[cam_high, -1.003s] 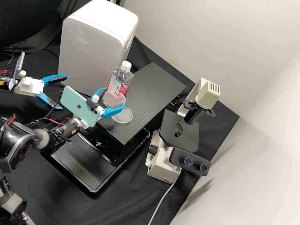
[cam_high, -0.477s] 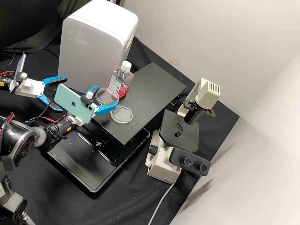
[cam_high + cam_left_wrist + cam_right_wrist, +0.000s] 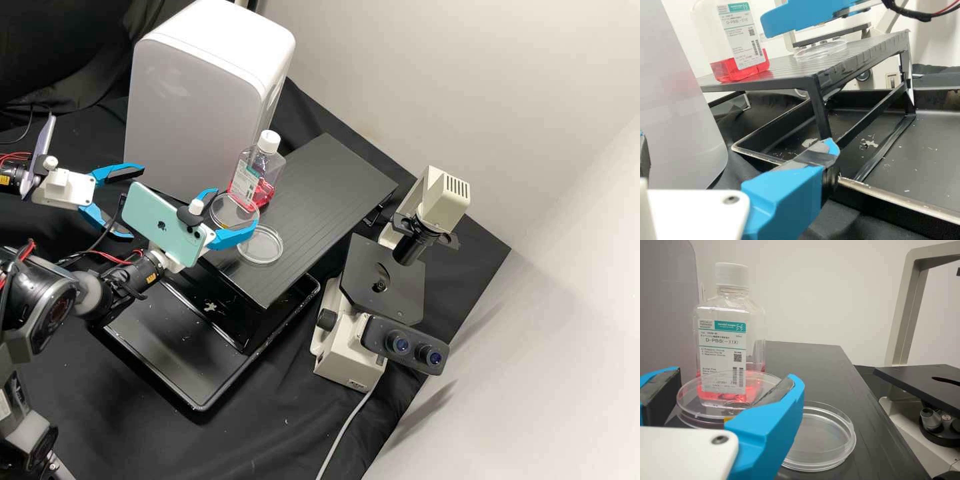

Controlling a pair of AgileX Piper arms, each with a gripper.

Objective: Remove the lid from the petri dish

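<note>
My right gripper (image 3: 235,209) is shut on the clear petri dish lid (image 3: 233,208), which hangs a little above the black raised platform (image 3: 320,193). The open petri dish base (image 3: 261,244) lies on the platform just right of the lid, near the front edge. In the right wrist view the lid (image 3: 725,390) sits between my blue fingers (image 3: 775,410), with the dish base (image 3: 822,437) to the right. My left gripper (image 3: 132,199) stands open at the far left, off the platform, with nothing in it; one of its fingers (image 3: 800,180) shows in the left wrist view.
A bottle of pink liquid (image 3: 257,175) stands on the platform right behind the lid. A tall white box (image 3: 200,87) rises at the back left. A black tray (image 3: 200,373) lies under the platform. A microscope (image 3: 393,293) stands to the right.
My right gripper carried the lid a little left, then came back slightly right. The left gripper has barely moved.
</note>
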